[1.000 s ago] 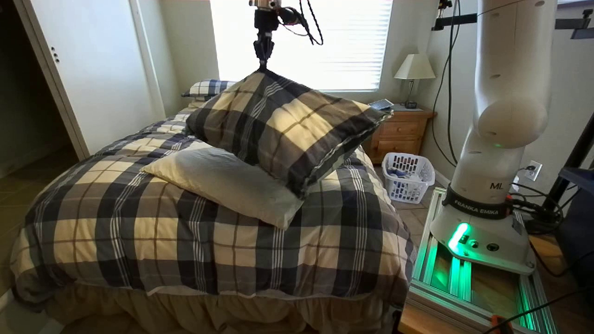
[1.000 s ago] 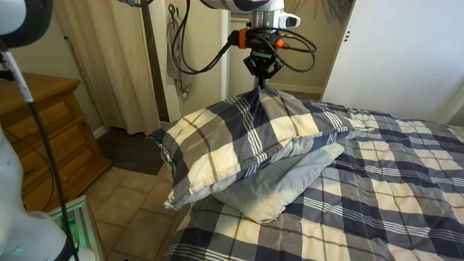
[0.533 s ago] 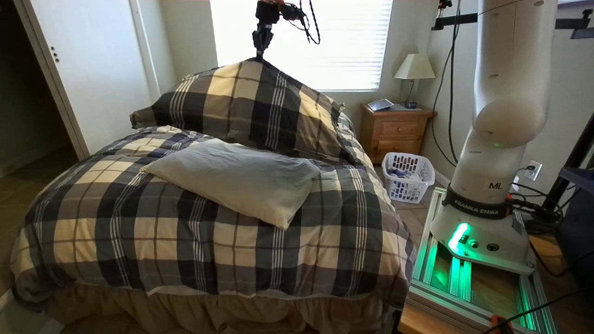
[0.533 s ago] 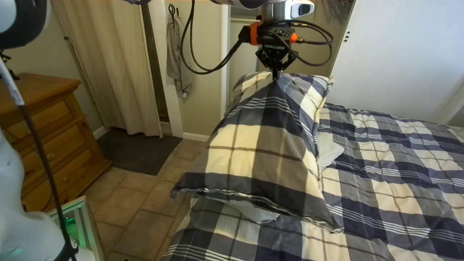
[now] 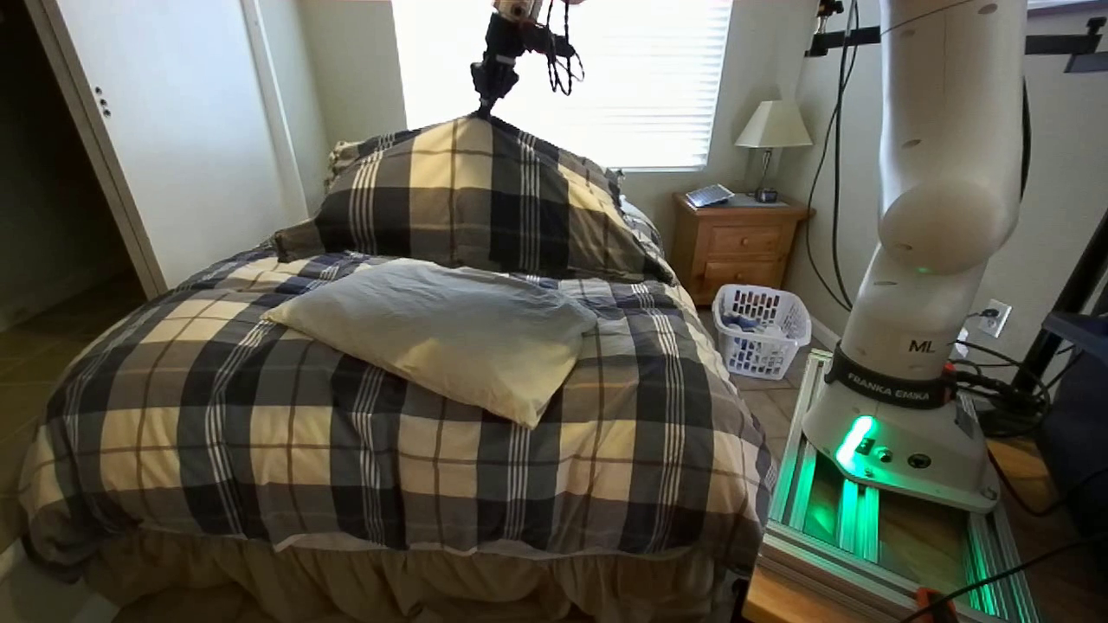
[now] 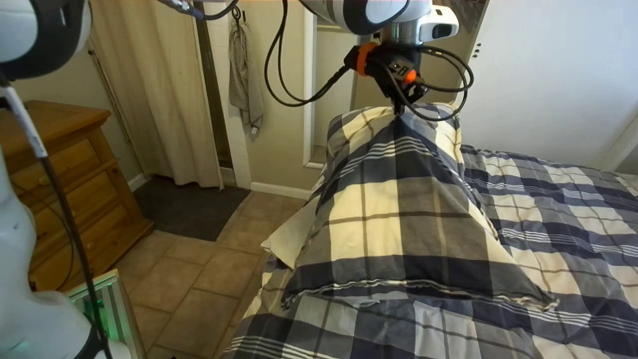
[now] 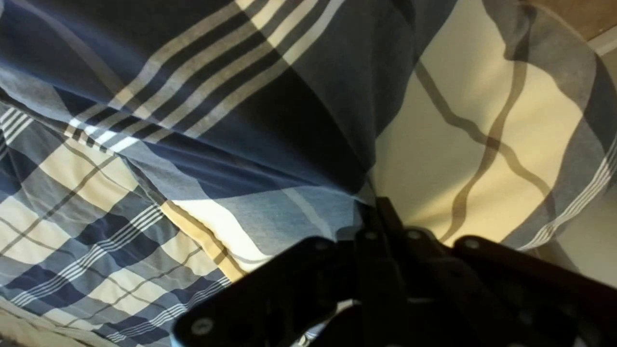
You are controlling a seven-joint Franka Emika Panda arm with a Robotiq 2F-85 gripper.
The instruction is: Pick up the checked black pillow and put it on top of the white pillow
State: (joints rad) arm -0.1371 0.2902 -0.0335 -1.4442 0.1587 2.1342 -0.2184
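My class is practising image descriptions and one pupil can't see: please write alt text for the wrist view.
A black gripper at the bottom pinches the checked black pillow, gathering its cloth into folds that fan across most of the picture. The plaid bedcover shows at lower left.

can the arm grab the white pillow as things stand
Probably not: the claw is shut on a pinch of the checked black pillow, so it would likely have to let go first. The white pillow itself looks uncovered on top in an exterior view.
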